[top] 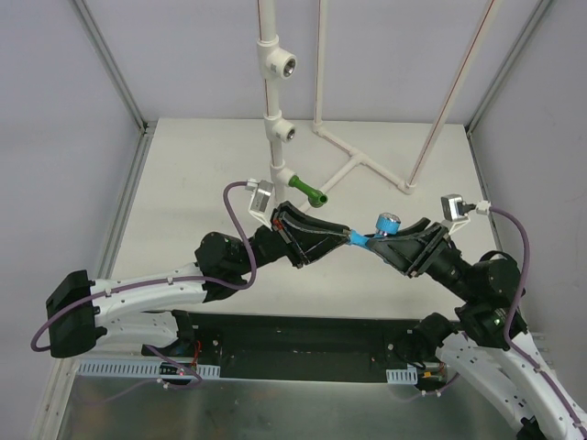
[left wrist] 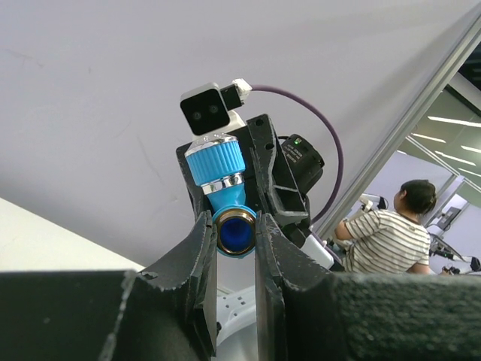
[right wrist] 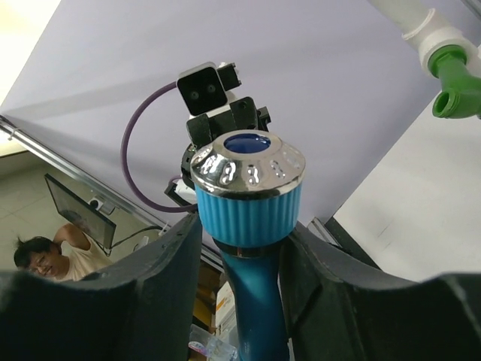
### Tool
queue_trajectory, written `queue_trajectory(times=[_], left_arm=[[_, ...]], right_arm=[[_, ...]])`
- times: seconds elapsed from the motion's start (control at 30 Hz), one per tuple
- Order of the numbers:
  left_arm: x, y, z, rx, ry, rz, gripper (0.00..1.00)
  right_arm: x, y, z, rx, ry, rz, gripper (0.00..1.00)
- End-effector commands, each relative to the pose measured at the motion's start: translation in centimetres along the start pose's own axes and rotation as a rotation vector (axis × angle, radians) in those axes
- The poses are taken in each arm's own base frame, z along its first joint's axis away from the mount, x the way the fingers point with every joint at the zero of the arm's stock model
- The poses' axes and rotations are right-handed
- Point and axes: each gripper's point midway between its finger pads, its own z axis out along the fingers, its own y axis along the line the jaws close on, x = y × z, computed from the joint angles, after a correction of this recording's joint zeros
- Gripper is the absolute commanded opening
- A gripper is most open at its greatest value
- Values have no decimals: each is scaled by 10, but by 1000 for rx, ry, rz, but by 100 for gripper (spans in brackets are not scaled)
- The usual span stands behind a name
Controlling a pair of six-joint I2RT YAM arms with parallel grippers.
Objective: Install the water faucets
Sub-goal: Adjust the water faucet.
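**Three cameras, one light blue faucet (top: 385,223)**

The top camera looks down from high above it, on its near side. Both wrist views sit close on opposite sides of it, tilted upward, each showing the other: right wrist camera (left wrist: 205,111), left wrist camera (right wrist: 201,89). All three share the faucet

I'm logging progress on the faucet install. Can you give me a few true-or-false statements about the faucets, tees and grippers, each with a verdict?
1. The green faucet sits in the lowest tee of the upright pipe. True.
2. The blue faucet is already fitted in a tee. False: it is in the air between the left gripper and the right gripper.
3. The top tee and middle tee are empty. True.
4. The left gripper is open and empty. False: its fingers clamp one end of the blue faucet.
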Motion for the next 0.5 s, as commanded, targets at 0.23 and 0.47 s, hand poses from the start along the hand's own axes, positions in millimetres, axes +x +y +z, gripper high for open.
queue_trajectory(times=[0.23, 0.47], left_arm=[[-27, -22, 8, 91, -110, 27, 0], [-31, -22, 11, 90, -128, 33, 0]], right_arm=[[-4, 22, 1, -97, -7, -9, 57], [-3, 22, 1, -98, 2, -5, 29]])
